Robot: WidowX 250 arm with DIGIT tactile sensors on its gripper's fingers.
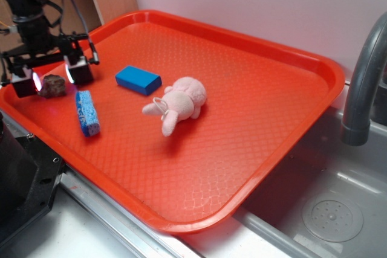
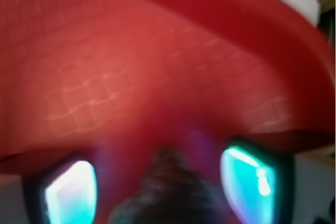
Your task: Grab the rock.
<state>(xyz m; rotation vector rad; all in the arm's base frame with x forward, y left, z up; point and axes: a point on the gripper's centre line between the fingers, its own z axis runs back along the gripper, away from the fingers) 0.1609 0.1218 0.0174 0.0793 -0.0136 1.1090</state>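
Observation:
The rock [image 1: 53, 86], a small lumpy brown-grey stone, lies at the far left corner of the orange tray [image 1: 254, 40]. My gripper [image 1: 52, 78] is down over it, with one lit finger on each side. In the wrist view the rock [image 2: 169, 195] shows dark and blurred at the bottom centre, between the two glowing pads [image 2: 71, 192]. A narrow strip of tray floor shows on both sides of the stone, so the gripper [image 2: 157, 184] stands open around it and the pads are not pressed on.
A blue block [image 1: 138, 80], a blue oblong sponge [image 1: 87, 113] and a pink plush toy [image 1: 181, 102] lie on the tray to the right of the rock. The tray's raised rim [image 2: 273, 40] runs close behind the gripper. A grey faucet [image 1: 363, 83] and sink [image 1: 326, 203] are at the right.

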